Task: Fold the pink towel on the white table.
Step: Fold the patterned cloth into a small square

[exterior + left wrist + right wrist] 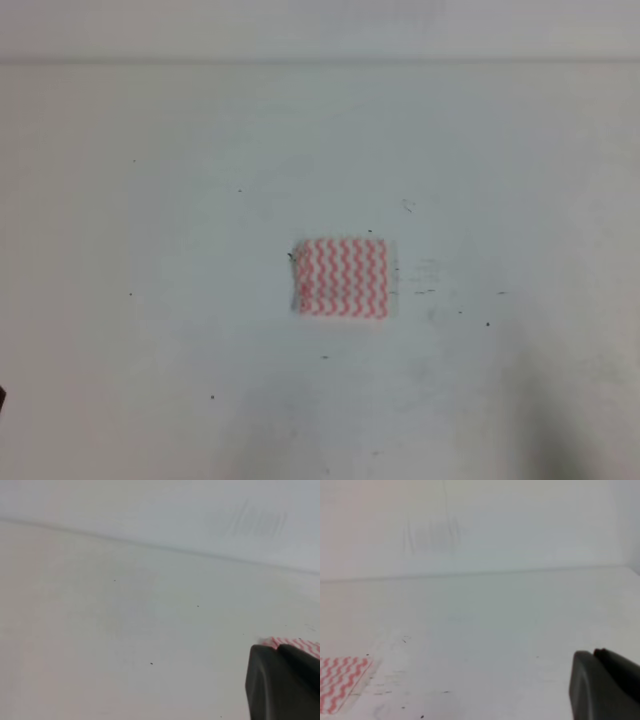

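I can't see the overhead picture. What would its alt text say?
A small pink towel with pink-and-white zigzag stripes lies flat as a compact rectangle near the middle of a white table. The tabletop bears a few tiny dark specks and scuffs; the dark tip of a robot gripper just shows at the lower left edge of this view.

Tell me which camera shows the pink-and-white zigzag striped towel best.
The exterior high view: the whole pink-and-white zigzag striped towel lies flat, unobstructed, mid-table. The right wrist view catches only the towel's right part; the left wrist view shows a sliver behind the dark end effector part.
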Robot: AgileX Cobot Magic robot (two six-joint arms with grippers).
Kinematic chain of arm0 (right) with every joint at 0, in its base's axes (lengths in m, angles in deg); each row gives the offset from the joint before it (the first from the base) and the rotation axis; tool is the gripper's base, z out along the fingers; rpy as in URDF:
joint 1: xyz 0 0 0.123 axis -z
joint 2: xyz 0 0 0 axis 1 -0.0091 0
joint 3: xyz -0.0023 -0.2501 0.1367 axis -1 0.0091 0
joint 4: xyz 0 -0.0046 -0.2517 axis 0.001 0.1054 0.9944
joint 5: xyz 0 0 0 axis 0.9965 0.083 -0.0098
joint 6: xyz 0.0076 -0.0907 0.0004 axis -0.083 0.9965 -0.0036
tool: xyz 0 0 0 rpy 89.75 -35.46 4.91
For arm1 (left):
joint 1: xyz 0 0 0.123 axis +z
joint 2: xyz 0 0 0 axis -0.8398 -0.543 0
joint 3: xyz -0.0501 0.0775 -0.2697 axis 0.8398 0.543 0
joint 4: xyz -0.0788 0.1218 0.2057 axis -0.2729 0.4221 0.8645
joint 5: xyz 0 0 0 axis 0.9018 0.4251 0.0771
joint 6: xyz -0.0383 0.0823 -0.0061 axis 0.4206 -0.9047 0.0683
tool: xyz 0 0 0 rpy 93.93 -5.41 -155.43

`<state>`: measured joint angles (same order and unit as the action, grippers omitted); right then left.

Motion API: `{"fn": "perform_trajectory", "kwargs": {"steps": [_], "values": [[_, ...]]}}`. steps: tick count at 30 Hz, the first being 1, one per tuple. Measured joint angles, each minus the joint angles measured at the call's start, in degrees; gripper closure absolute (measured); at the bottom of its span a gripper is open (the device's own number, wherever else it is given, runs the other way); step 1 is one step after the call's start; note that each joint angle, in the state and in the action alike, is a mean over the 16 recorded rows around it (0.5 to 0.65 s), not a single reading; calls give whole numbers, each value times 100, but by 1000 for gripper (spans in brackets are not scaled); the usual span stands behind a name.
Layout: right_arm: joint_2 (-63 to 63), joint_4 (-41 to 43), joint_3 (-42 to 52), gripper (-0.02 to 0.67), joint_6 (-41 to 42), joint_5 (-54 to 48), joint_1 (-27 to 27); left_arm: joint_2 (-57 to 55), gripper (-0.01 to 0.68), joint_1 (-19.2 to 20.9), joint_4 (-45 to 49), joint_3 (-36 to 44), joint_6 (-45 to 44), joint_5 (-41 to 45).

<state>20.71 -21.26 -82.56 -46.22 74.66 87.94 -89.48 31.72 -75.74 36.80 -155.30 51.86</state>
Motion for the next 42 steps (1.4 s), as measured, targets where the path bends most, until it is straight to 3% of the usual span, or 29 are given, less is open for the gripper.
{"fn": "perform_trajectory", "kwargs": {"steps": [11, 25, 42], "values": [[170, 78, 181, 651, -156, -53, 9, 0, 673, 0, -10, 0, 0, -13], [186, 961, 370, 651, -1035, -521, 10, -17, 673, 0, -10, 0, 0, -14], [196, 1002, 388, 651, -1068, -546, 11, -31, 673, 0, -7, 7, 0, -24]]}}
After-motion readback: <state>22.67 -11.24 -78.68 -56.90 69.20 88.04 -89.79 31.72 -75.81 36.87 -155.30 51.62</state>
